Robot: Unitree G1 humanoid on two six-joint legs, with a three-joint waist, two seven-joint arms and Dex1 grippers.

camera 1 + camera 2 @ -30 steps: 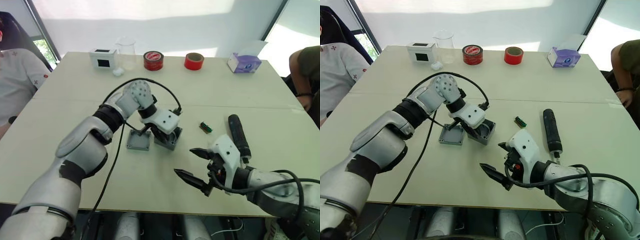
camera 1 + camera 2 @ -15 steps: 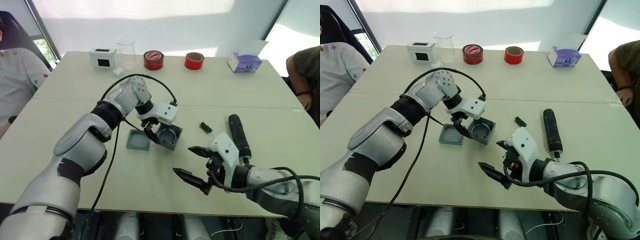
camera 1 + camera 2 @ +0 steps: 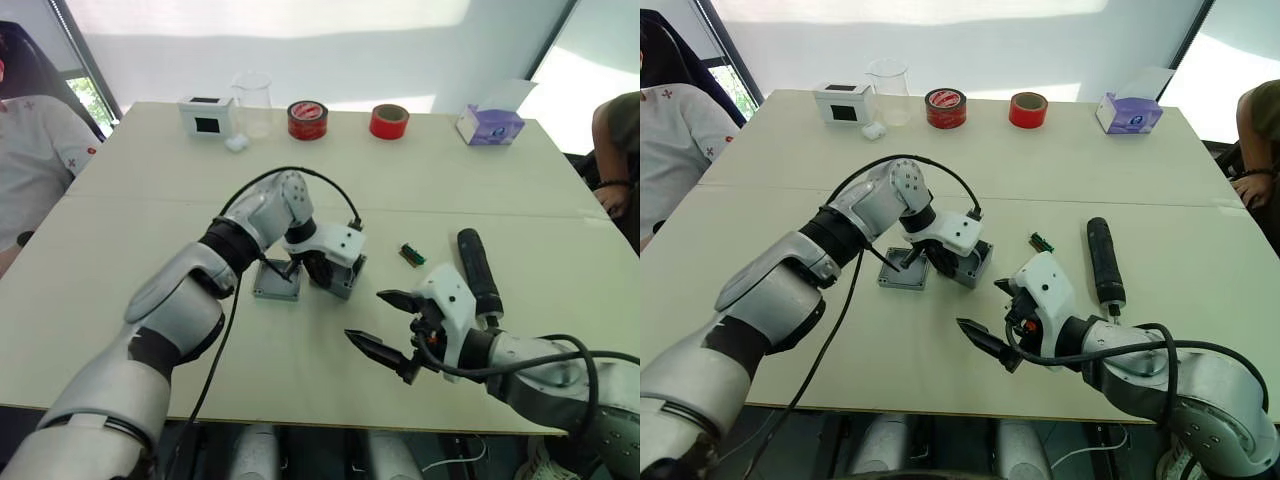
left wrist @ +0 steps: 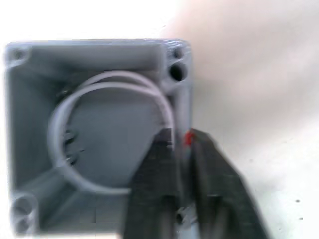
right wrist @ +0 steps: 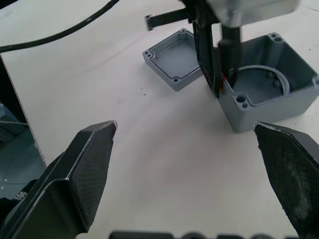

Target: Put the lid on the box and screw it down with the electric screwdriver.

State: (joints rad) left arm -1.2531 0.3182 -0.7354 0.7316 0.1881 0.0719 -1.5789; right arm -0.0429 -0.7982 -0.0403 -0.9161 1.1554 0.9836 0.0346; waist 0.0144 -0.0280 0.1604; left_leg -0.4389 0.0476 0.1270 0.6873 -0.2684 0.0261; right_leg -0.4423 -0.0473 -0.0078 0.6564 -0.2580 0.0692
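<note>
The left gripper [image 4: 182, 149] is pinching one wall of the box [image 5: 264, 79], which is sitting open-side up just beside the lid [image 5: 172, 59]. The right gripper [image 3: 1000, 312], fingers spread wide, is hovering near the box; the electric screwdriver [image 3: 1102, 260] is lying beyond it.

Both arms are clad in smooth silver-grey shells, separated at the joints by black bands. A black cable is looped in an arc above the left forearm; a second black cable is run along the right forearm. The left gripper [image 3: 298, 268] and the right gripper [image 3: 384, 324] are each mounted in a white housing and fitted with two black, pointed fingers [image 5: 84, 175], whose inner faces are finely textured.
</note>
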